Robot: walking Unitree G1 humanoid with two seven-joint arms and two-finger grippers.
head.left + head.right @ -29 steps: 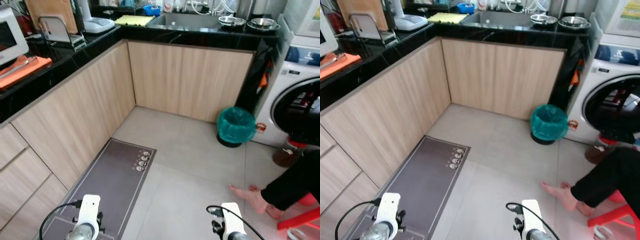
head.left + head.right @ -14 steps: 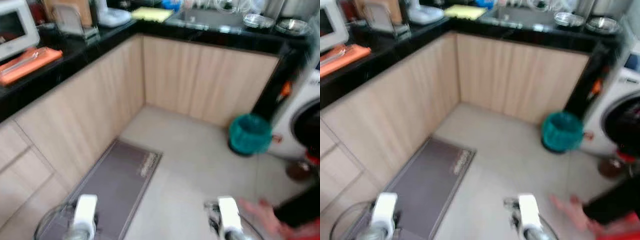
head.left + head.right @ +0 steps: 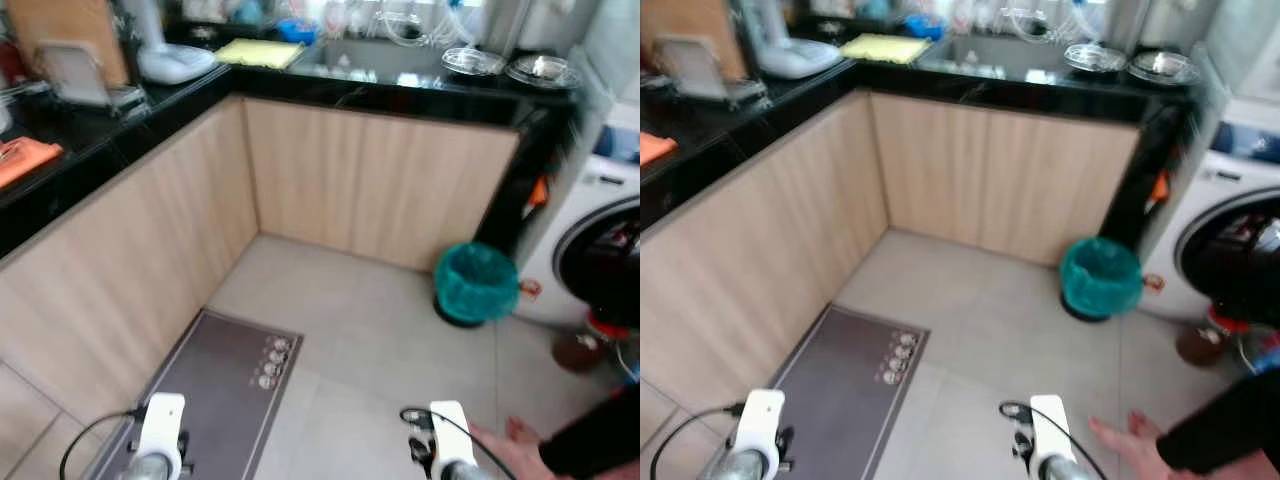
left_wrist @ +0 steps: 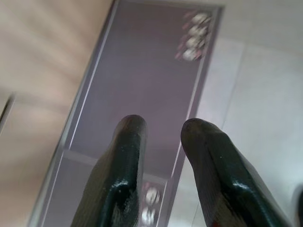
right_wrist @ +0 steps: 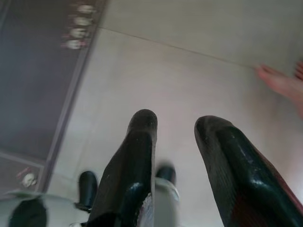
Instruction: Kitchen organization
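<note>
Well, both tools hang low and empty, left tool [image 4: 161,137] and right tool [image 5: 177,137] with fingers parted, while the cluttered counter [image 3: 400,90] lies far ahead, slightly nearer the left arm.

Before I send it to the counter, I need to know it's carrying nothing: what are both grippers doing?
Left gripper: open, empty, above the floor mat.
Right gripper: open, empty, above bare floor tiles.

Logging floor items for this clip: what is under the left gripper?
Under the left gripper, open and empty, lies the grey floor mat with its small round motifs, pale tile beside it. The fingers hide part of the mat.
</note>
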